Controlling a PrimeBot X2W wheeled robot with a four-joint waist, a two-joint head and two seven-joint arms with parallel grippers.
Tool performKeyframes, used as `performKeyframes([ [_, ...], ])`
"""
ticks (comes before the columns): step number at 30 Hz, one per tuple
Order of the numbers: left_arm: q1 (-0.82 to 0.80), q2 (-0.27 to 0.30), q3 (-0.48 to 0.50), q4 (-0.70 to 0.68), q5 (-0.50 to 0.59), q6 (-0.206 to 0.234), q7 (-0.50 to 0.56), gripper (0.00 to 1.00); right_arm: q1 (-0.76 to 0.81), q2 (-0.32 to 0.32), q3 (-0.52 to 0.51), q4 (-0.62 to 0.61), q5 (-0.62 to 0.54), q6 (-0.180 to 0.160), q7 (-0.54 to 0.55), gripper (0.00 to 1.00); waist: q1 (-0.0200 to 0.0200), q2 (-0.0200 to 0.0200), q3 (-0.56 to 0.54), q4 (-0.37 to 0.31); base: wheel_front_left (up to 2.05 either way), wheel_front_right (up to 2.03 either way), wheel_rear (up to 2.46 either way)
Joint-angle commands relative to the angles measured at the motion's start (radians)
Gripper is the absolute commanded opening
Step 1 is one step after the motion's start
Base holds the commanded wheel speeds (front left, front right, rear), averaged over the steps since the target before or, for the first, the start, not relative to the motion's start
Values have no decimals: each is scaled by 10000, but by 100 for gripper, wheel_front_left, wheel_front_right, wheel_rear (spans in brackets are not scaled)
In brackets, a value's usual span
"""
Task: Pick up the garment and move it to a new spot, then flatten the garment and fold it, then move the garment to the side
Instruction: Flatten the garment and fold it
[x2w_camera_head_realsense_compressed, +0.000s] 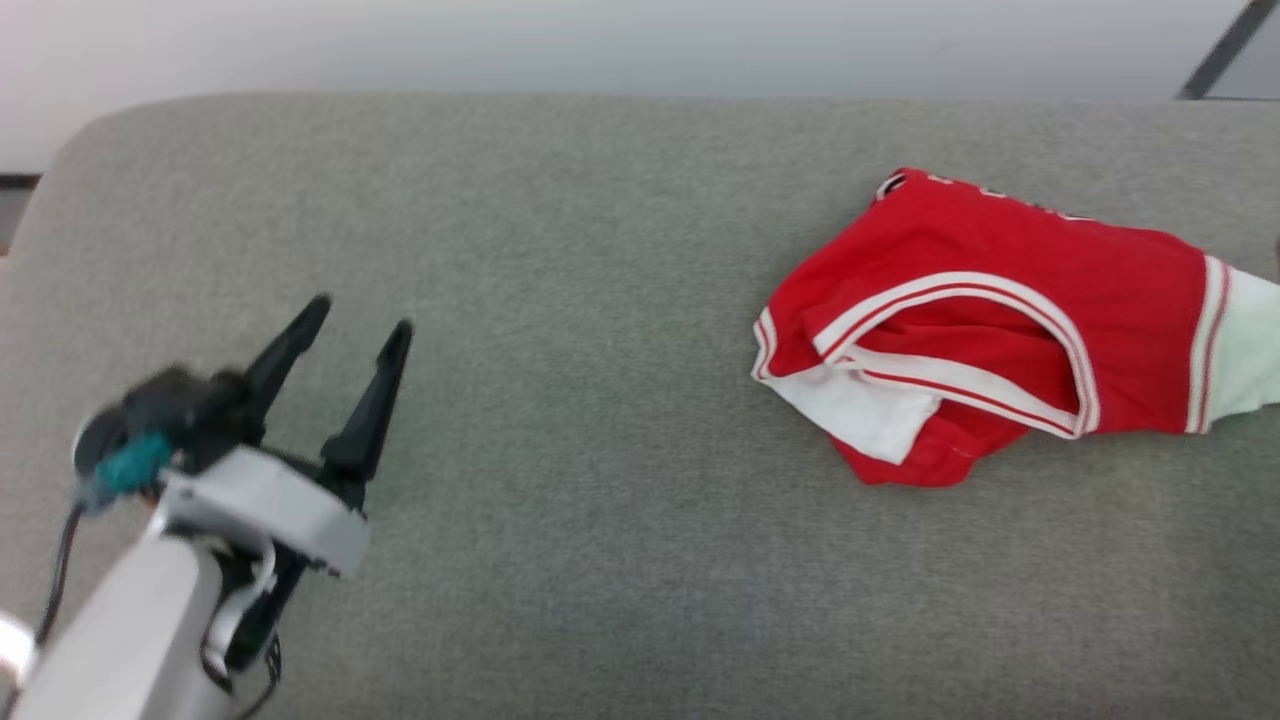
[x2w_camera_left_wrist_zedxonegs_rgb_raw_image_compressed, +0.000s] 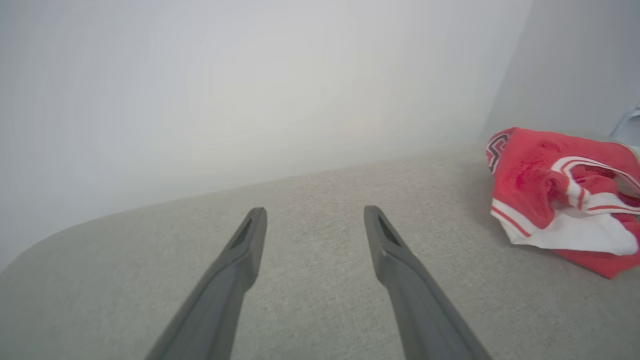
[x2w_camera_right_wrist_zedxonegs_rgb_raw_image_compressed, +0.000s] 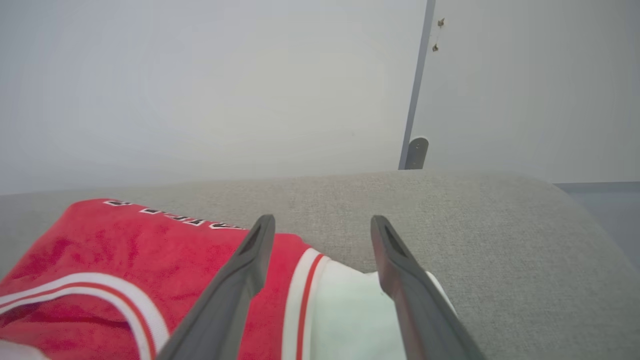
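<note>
Loosely crumpled, the garment (x2w_camera_head_realsense_compressed: 1000, 320) lies on the right part of the grey cushioned surface (x2w_camera_head_realsense_compressed: 600, 420), one white sleeve at its right end. The right gripper (x2w_camera_right_wrist_zedxonegs_rgb_raw_image_compressed: 324, 218) is over that sleeve, fingers apart, gripping nothing. Well apart to the left, the left gripper (x2w_camera_head_realsense_compressed: 360, 312) is likewise spread and empty.

Bare indoor test room, maybe a lab: plain white wall (x2w_camera_right_wrist_zedxonegs_rgb_raw_image_compressed: 200, 90), grey fabric-covered table (x2w_camera_head_realsense_compressed: 600, 400), grey wall strip (x2w_camera_right_wrist_zedxonegs_rgb_raw_image_compressed: 416, 85).
</note>
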Motion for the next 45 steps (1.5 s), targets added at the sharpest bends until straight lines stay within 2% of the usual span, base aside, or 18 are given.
performKeyframes([
  [1, -399, 286, -361, -177, -181, -24, 389, 100, 343, 153, 243, -382, 301, -10, -135, 100, 0, 0, -314, -391, 0, 0, 0],
  [4, -1317, 871, -1381, -616, -782, -24, 1574, 100, 906, 395, 691, -1275, 671, -8, -269, 100, 0, 0, -437, -695, 0, 0, 0],
  [9, -2693, 1374, -3202, -962, -2508, -5, 4000, 100, 1622, 716, 1111, -2340, 866, -8, -206, 100, 0, 0, -401, -1190, 0, 0, 0],
  [14, -3900, 1391, -4953, -1082, -4121, -10, 5915, 100, 1961, 924, 1166, -2997, 838, -8, -93, 100, 0, 0, -93, -1660, 0, 0, 0],
  [16, -4106, 1350, -5299, -1090, -4345, -10, 6166, 100, 1989, 958, 1121, -3055, 806, -8, -82, 100, 0, 0, -7, -1745, 0, 0, 0],
  [20, -4962, 1144, -6703, -1072, -4854, -10, 6913, 100, 1937, 1063, 1076, -3278, 673, -8, -111, 100, 0, 0, 365, -2057, 0, 0, 0],
  [25, -6160, 904, -8200, -670, -4899, -10, 7176, 100, 1747, 1186, 1260, -3602, 671, -8, -163, 100, 0, 0, 781, -2456, 0, 0, 0],
  [30, -7091, 728, -9252, 72, -4954, -10, 6901, 100, 1623, 1347, 1477, -3786, 583, -8, -276, 100, 0, 0, 993, -2813, 0, 0, 0],
  [35, -7427, 723, -9622, 608, -4858, -10, 6697, 100, 1681, 1476, 1558, -3780, 513, -8, -238, 100, 0, 0, 1083, -3032, 0, 0, 0],
  [45, -7279, 682, -9697, 623, -4586, -10, 6431, 99, 1723, 1541, 1465, -3979, 450, -8, -184, 100, 0, 0, 1124, -3037, 0, 0, 0],
])
